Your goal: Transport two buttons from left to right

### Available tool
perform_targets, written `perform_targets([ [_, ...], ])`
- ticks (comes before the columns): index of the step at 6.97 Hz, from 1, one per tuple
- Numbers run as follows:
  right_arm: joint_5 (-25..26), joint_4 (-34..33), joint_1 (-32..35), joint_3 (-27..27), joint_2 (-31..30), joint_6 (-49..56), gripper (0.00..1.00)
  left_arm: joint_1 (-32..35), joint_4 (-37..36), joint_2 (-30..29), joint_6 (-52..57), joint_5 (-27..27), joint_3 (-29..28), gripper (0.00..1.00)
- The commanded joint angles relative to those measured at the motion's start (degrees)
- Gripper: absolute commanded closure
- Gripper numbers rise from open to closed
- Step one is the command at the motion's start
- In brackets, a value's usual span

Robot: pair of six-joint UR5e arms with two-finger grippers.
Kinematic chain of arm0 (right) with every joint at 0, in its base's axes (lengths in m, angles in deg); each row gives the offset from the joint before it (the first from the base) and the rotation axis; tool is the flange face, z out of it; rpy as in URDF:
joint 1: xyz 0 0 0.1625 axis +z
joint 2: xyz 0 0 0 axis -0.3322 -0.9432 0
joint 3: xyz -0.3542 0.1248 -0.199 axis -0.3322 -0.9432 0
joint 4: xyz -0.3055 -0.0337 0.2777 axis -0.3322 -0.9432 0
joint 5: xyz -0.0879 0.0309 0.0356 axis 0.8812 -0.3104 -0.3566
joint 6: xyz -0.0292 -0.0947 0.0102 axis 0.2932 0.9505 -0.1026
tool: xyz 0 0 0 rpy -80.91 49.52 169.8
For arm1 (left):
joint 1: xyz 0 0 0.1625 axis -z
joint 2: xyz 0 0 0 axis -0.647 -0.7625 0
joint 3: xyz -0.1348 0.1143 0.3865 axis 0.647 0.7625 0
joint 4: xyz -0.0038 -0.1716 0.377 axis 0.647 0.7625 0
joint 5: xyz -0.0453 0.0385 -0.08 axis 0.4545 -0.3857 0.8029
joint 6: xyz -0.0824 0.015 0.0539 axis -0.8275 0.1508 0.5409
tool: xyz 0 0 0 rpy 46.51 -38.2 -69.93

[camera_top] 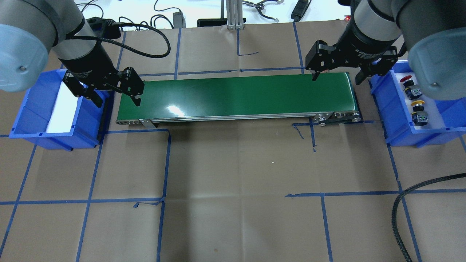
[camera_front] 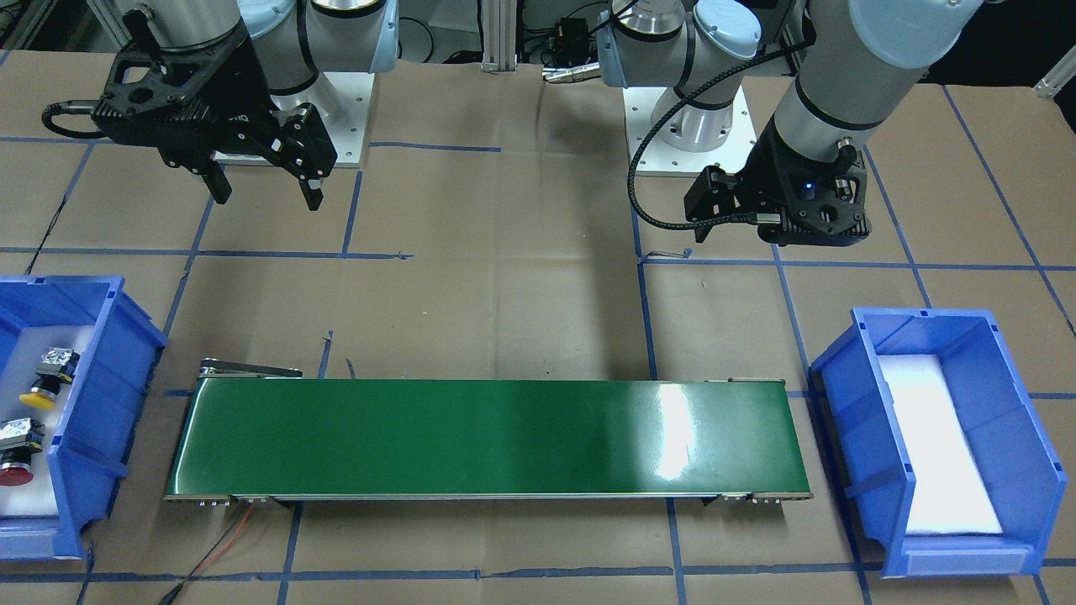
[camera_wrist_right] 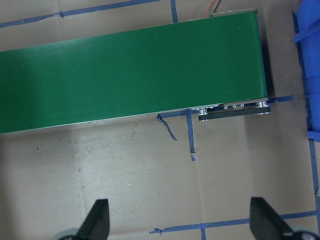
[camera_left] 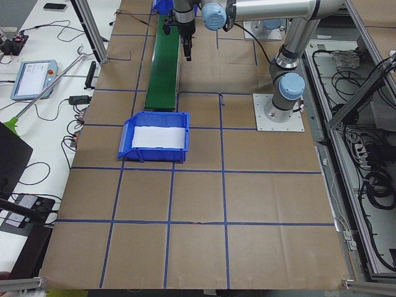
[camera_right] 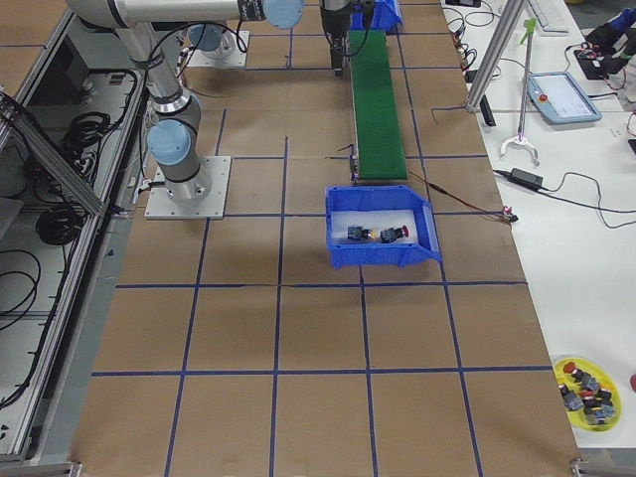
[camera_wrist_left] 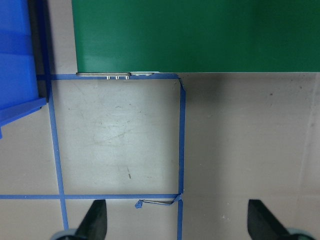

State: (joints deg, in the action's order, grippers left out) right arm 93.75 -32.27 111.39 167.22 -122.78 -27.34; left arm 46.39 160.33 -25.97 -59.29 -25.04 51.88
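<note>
The yellow-capped button (camera_front: 44,388) and the red-capped button (camera_front: 17,466) lie on white padding in the blue bin (camera_front: 94,395) on my right side. They also show in the overhead view, yellow (camera_top: 418,105) and red (camera_top: 406,79). My right gripper (camera_top: 336,78) is open and empty, hovering above the table alongside the right end of the green conveyor belt (camera_top: 236,94), beside that bin. My left gripper (camera_top: 118,102) is open and empty above the table alongside the belt's left end. Both wrist views show spread fingers (camera_wrist_left: 95,222) (camera_wrist_right: 97,220) over brown table.
A second blue bin (camera_top: 22,122) with only white padding stands at the belt's left end. Blue tape lines cross the brown table. A black cable (camera_top: 407,196) lies at the near right. A yellow dish of spare buttons (camera_right: 588,386) sits on the side table.
</note>
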Motion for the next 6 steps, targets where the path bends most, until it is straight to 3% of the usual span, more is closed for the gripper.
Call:
perform_targets([
  [1,0.1,0.0,0.0,0.2,-0.2,1.8,0.00,0.0,-0.1,0.2,0.7,-0.1,-0.2,0.00],
  [6,-0.1,-0.1,0.0,0.5,-0.2,1.7,0.00,0.0,-0.1,0.2,0.6,-0.1,-0.2,0.00],
])
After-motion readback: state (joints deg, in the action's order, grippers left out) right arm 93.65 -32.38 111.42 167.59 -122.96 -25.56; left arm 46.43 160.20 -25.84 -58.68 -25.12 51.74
